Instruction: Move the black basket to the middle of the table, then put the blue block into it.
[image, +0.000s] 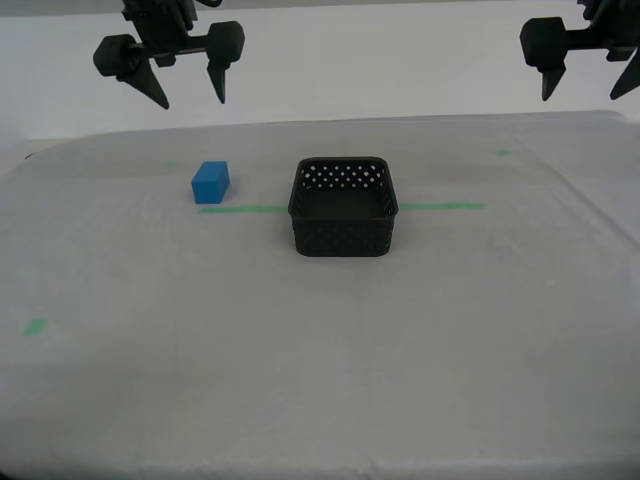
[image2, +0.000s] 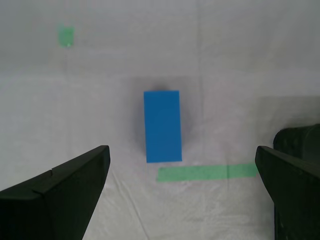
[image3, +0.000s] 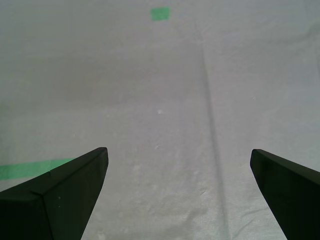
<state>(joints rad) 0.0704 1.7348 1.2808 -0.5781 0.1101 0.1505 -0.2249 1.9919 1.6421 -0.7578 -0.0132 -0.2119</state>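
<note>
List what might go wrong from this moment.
The blue block lies close to the green tape line with its long side pointing away from my second gripper, so a skewed descent may knock it aside. The black basket has low walls; a high release might bounce the block out.

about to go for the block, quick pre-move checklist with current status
1. Black basket mid-table, on the green tape line: ok.
2. Basket holds nothing, as far as its inside shows: ok.
3. Blue block apart from the basket, nothing around it: ok.
4. My second hand open, block ahead of it: ok.
5. My first hand open, holding nothing: ok.
6. Block in basket: not ok.
</note>
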